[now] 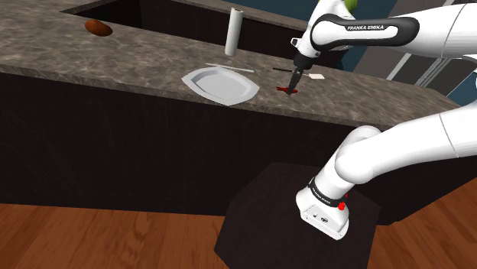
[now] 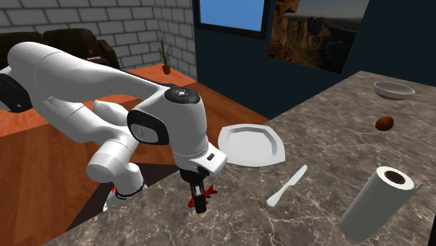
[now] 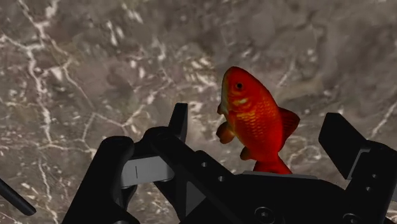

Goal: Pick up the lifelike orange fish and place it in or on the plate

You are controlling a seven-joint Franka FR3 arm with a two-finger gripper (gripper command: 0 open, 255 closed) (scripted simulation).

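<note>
Stone-look counter [image 2: 335, 140] w/ white knife [image 2: 287, 185], paper-towel roll [image 2: 377, 204], brown lump [image 2: 384, 124], grey bowl [image 2: 393, 89] — couch [image 2: 70, 38] & plant [image 2: 165, 52] beyond.

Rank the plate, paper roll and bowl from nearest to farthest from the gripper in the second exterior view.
1. The plate, just beyond the gripper on the counter.
2. The paper roll, upright at the view's lower right.
3. The bowl, at the counter's far end, upper right.

counter [image 2: 335, 140]: dark veined stone | on it: plate [image 2: 250, 145], knife [image 2: 286, 186], upright paper roll [image 2: 377, 203], bowl [image 2: 393, 89], brown lump [image 2: 384, 124]
</note>
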